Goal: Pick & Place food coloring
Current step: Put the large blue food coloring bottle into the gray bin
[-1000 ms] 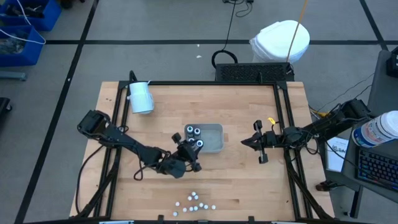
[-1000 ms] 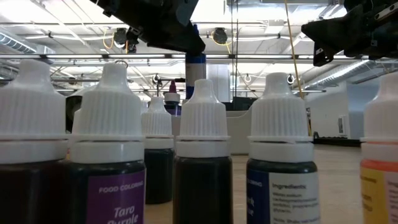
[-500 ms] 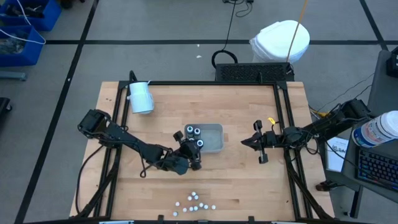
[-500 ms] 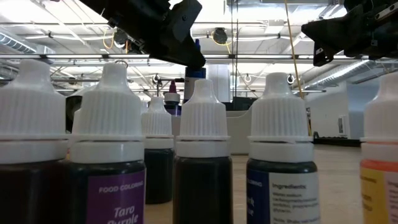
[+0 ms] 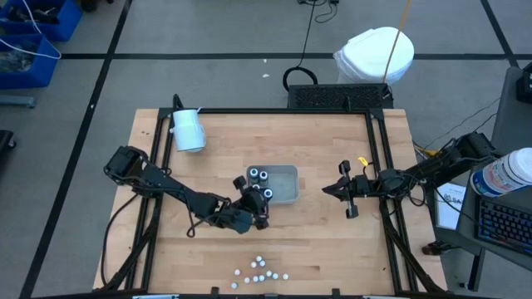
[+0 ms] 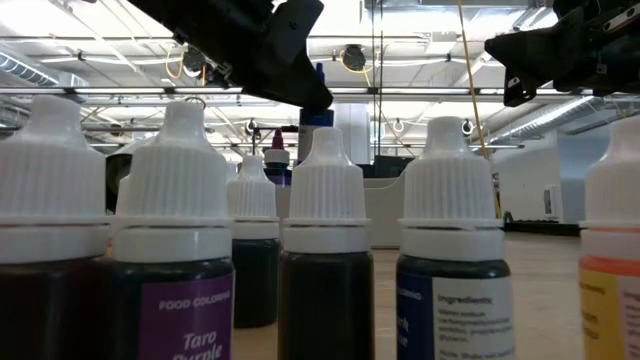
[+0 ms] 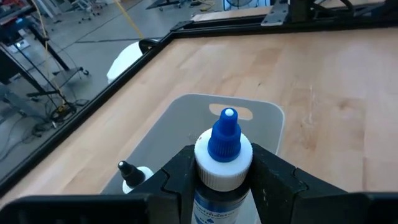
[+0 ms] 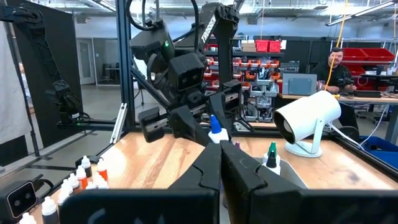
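Gripping a blue-capped bottle point(image 7: 222, 163), the left gripper point(image 7: 221, 177) should lower upright into the tray point(image 7: 186, 121); right gripper point(image 5: 342, 189) waits closed.

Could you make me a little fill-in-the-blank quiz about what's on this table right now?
1. The left gripper holds a bottle with a ____ cap.
2. That bottle hangs over the grey ____.
3. The right gripper is ____ and holds nothing.
4. The white-capped bottles stand near the table's ____ edge.

Missing words: blue; tray; shut; front
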You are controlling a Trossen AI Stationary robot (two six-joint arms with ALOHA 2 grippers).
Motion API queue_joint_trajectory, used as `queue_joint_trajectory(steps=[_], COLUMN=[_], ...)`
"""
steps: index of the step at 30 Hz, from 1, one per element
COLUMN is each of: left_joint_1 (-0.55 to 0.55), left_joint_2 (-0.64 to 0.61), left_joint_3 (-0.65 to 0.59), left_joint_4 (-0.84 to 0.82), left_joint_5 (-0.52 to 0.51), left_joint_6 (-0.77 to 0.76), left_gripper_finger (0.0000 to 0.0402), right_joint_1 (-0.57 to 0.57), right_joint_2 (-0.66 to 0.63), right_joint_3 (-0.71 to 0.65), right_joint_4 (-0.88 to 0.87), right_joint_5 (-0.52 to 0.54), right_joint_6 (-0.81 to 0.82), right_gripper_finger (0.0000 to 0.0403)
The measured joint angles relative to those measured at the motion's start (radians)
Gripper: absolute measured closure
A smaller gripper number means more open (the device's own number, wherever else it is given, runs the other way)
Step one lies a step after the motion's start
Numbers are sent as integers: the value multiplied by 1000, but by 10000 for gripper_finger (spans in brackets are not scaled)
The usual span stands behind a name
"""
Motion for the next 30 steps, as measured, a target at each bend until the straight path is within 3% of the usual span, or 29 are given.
queue_joint_trajectory(steps=[30], left_joint_1=[6], left_joint_2=[0], left_joint_3=[3], left_joint_4=[6], left_joint_5=[1], left_joint_6=[-9], left_gripper_finger=[273], right_joint_1=[0], right_joint_2=[0], right_joint_3=[0], right_joint_4=[-30], right_joint_5=[-4], right_joint_6=[26], right_gripper_finger=[403])
